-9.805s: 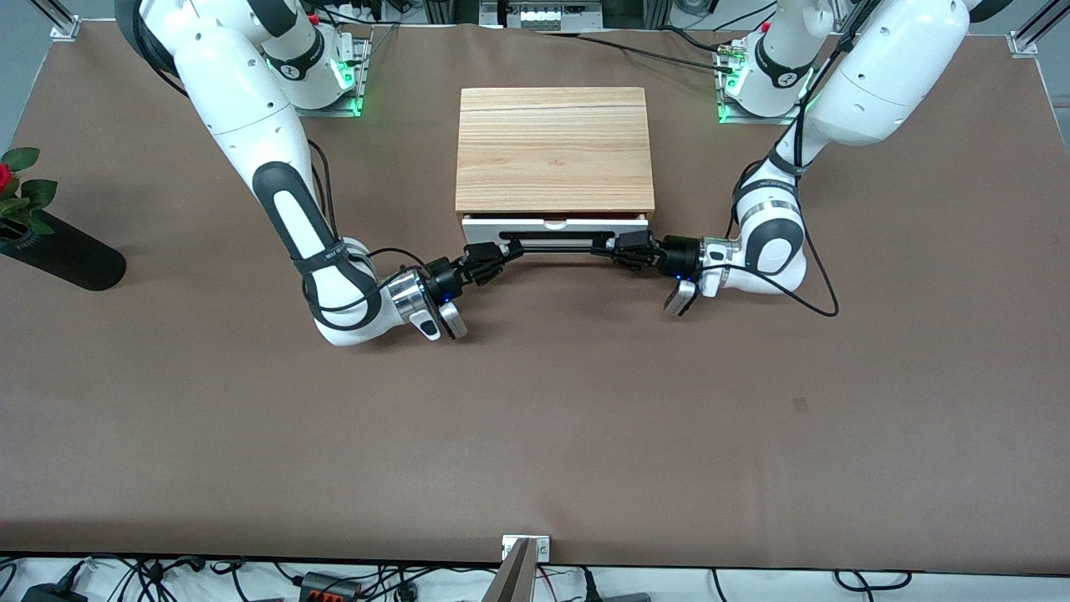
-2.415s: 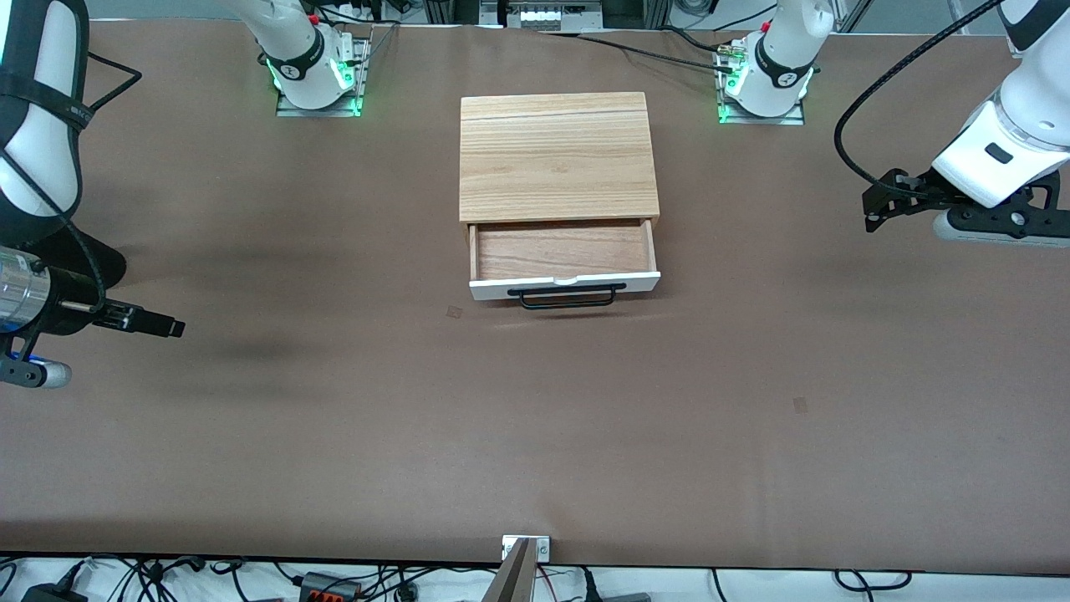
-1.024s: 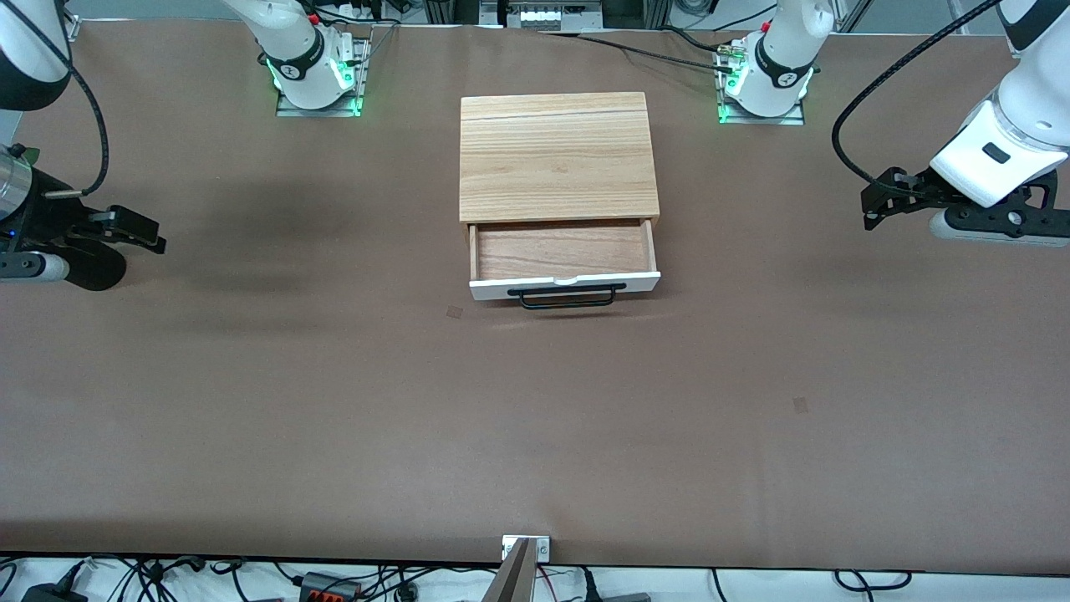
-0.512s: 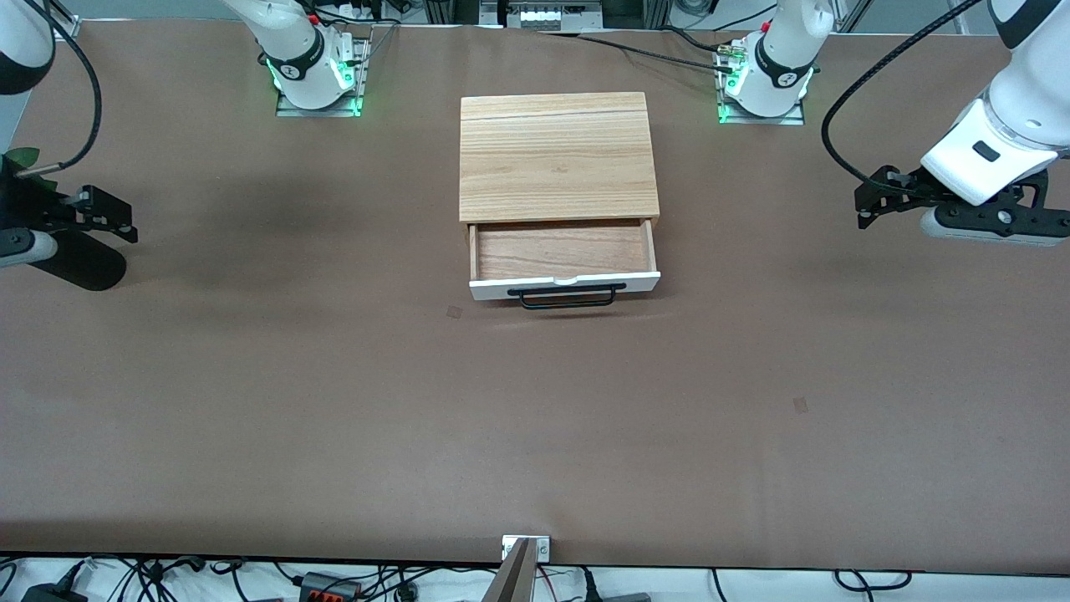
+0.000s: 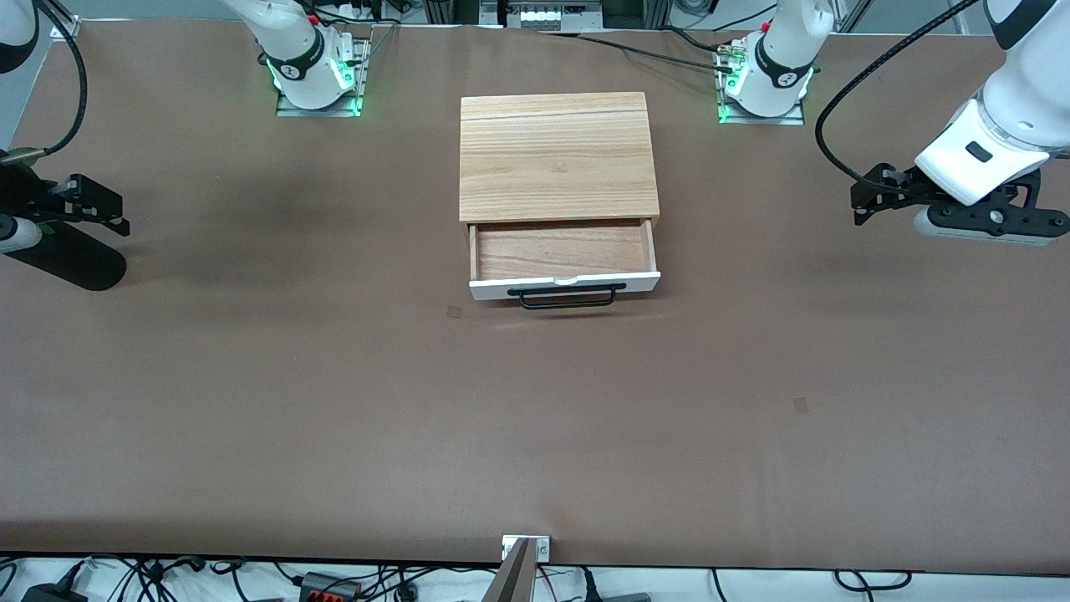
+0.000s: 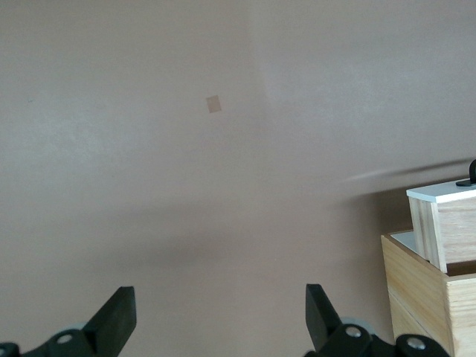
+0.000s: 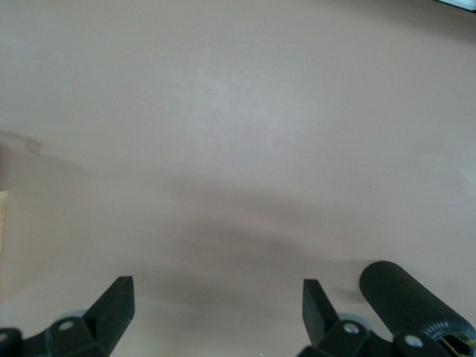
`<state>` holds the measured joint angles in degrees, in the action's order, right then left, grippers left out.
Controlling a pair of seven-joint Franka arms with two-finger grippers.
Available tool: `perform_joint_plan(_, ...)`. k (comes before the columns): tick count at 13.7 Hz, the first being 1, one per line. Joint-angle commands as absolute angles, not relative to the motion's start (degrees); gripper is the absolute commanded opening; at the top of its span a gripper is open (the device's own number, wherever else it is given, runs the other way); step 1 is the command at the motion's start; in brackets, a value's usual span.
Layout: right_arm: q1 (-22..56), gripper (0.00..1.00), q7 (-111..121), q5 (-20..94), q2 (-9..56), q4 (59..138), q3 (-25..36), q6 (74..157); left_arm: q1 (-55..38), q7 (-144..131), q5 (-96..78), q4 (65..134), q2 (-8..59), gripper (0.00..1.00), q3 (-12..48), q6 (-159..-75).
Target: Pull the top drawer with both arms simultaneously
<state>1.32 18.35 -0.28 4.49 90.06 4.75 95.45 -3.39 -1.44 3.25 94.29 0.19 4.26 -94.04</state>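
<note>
The table is the biggest thing here, a wide brown surface. At its middle, toward my bases, sits the cabinet, a light wood box. Its top drawer stands pulled out toward the front camera, the brown inside showing and nothing in it that I can see, the white front panel and black handle nearest that camera.

I judge the pull done; both my arms are clear of the drawer. My left gripper hangs over the table at the left arm's end, jaws wide apart and holding nothing. My right gripper hangs at the right arm's end, over a dark ribbed vase, jaws likewise spread and empty.

Next I need only park both arms, well away from the handle.
</note>
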Motion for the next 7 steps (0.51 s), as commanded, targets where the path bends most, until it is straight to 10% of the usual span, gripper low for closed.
perform_joint_plan(1, 0.52, 1.00, 19.86, 0.18, 4.22, 88.77, 3.78, 93.78, -3.08, -0.26, 2.20, 92.46, 0.97, 1.00, 4.39, -92.55)
perform_joint_plan(7, 0.53, 1.00, 19.78, 0.44, 4.39, 88.86, 3.69, 93.78, -3.08, -0.26, 2.20, 92.37, 0.97, 1.00, 4.39, -92.55)
